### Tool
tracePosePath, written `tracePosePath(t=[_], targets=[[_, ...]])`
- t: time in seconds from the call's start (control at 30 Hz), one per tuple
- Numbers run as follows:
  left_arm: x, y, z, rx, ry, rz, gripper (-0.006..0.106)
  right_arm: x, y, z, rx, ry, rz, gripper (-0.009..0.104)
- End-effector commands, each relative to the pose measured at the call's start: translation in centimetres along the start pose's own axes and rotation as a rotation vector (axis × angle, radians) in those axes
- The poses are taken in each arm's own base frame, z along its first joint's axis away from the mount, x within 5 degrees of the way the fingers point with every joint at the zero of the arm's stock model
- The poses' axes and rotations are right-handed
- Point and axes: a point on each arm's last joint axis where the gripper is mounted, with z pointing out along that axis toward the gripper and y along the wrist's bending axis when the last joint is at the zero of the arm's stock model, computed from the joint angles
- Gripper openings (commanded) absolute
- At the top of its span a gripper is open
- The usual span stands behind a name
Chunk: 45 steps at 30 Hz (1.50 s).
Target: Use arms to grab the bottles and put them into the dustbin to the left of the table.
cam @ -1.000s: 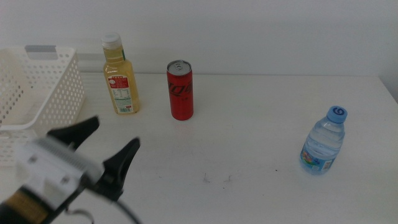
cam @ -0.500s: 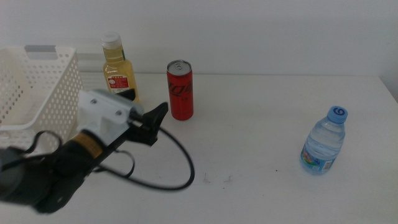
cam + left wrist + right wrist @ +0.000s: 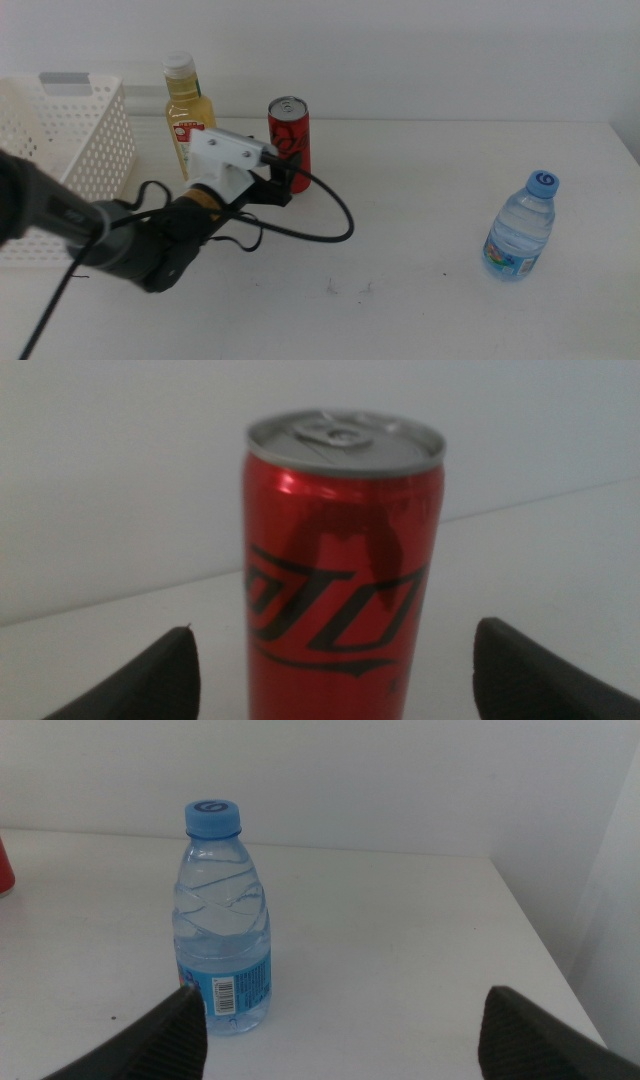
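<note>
Both jaws of the left gripper [image 3: 330, 670] are standing wide, flanking the red soda can [image 3: 343, 550], probably lining up a grasp.

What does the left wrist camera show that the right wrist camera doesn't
Only the left wrist view shows the red soda can close, standing upright between the open left tool. Only the right wrist view shows the water bottle with its blue cap, standing ahead of the open right tool, and the table's far corner. Both share the white table and plain wall.
</note>
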Motion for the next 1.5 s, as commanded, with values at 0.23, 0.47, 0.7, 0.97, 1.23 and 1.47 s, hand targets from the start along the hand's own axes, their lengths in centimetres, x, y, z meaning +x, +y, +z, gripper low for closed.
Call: tracePosePath(t=[0.23, 0.47, 0.7, 0.97, 1.23, 1.47], targets=[[1.8, 0.2, 4.2, -0.006, 0.030, -0.019, 0.094, 0.0, 0.0, 0.0, 0.002, -0.008, -0.006, 0.093], [2.9, 0.8, 6.4, -0.007, 0.016, 0.001, 0.094, 0.0, 0.0, 0.0, 0.002, -0.008, -0.006, 0.093], [2.5, 1.0, 6.9, -0.021, 0.033, 0.012, 0.072, 0.0, 0.0, 0.0, 0.002, -0.008, -0.006, 0.093], [-2.6, -0.5, 2.7, -0.024, 0.101, 0.051, 0.018, 0.0, 0.0, 0.0, 0.002, -0.008, -0.006, 0.093], [-7.9, -3.3, -3.2, -0.048, 0.234, -0.036, 0.006, 0.0, 0.0, 0.0, 0.002, -0.008, -0.006, 0.093], [-14.2, -4.4, -8.2, -0.233, 0.512, -0.149, 0.008, 0.0, 0.0, 0.0, 0.002, -0.008, -0.006, 0.093]])
